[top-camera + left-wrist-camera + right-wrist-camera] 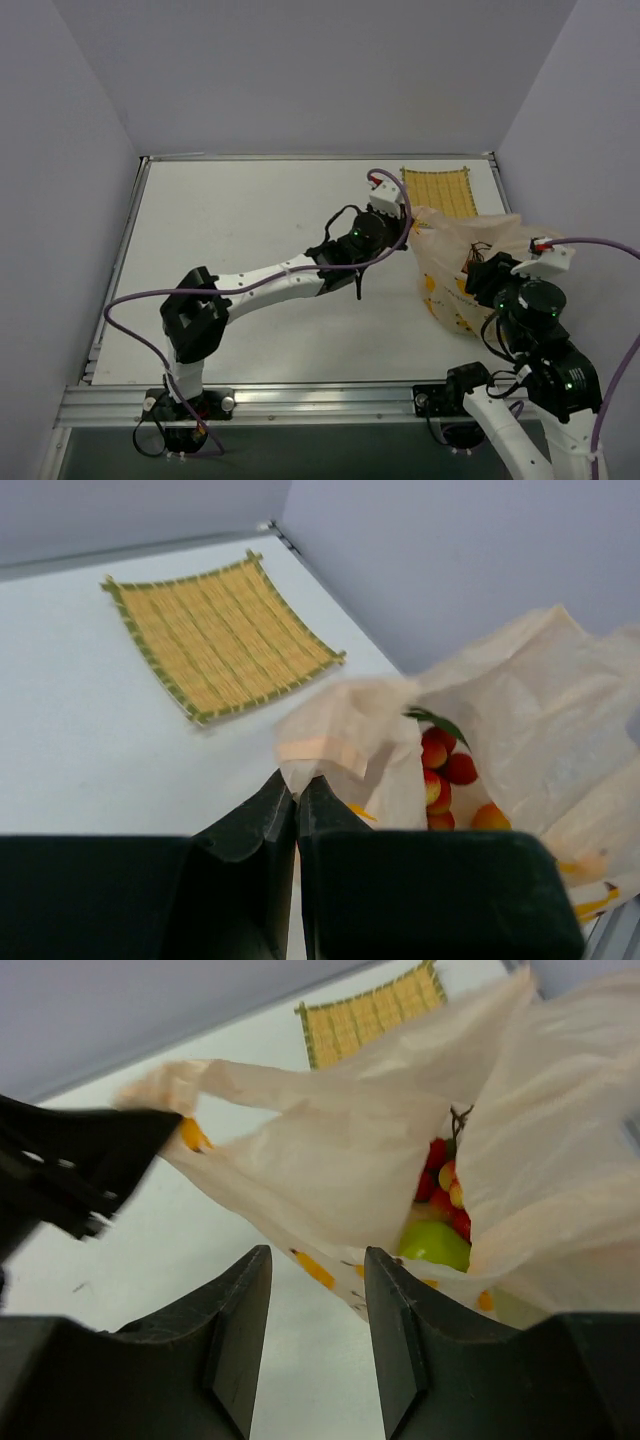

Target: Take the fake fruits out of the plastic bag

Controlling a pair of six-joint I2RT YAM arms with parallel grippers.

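Bag-opening step: fake fruits [447,770] all inside the crinkly translucent plastic bag [520,710], on the table's right side beside the woven mat [220,635]. Left gripper [297,786] seems to pinch a handle fold; right gripper [315,1330] is spread and empty at the mouth. Next: reach in for the glossy yellow-green fruit [435,1242] under the red berries [440,1172].
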